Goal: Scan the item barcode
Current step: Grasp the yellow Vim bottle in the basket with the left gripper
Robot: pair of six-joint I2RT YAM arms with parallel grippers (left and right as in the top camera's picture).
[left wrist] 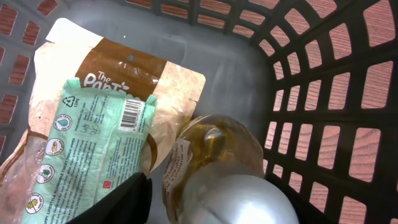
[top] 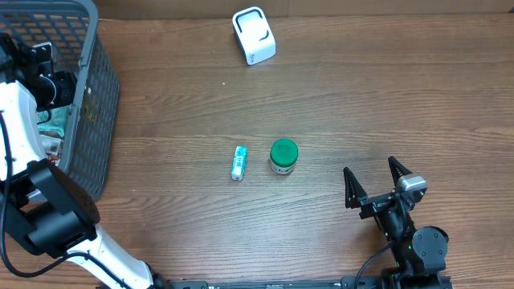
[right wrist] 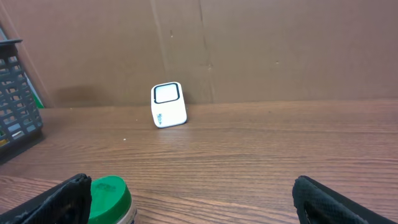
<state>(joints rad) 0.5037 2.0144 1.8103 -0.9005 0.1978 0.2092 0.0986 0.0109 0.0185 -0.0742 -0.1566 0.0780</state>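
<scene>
Left wrist view looks down into the basket (left wrist: 311,93), where a bottle (left wrist: 214,149) of golden liquid rests on the grey floor. Its silver cap (left wrist: 233,202) points at the camera and its long axis runs away from the lens towards the basket floor. The bottle leans against a brown pouch (left wrist: 143,74), and a mint-green packet (left wrist: 93,149) lies on that pouch with its barcode (left wrist: 132,114) facing up.

The left end effector (left wrist: 211,202) has a dark finger on each side of the cap, roughly half apart. I cannot tell whether they are clamped on it or only close to it.

The overhead view shows the rest. The basket stands at the table's (top: 361,96) left edge with the left arm reaching into it, and the bottle itself is hidden there. The white scanner (top: 253,35) sits at the far edge. A small tube (top: 238,162) and a green-lidded jar (top: 283,155) stand just beside each other mid-table.

The right end effector (top: 369,166) hovers near the front right, fingers spread wide and empty. Its own camera faces the scanner's window.
</scene>
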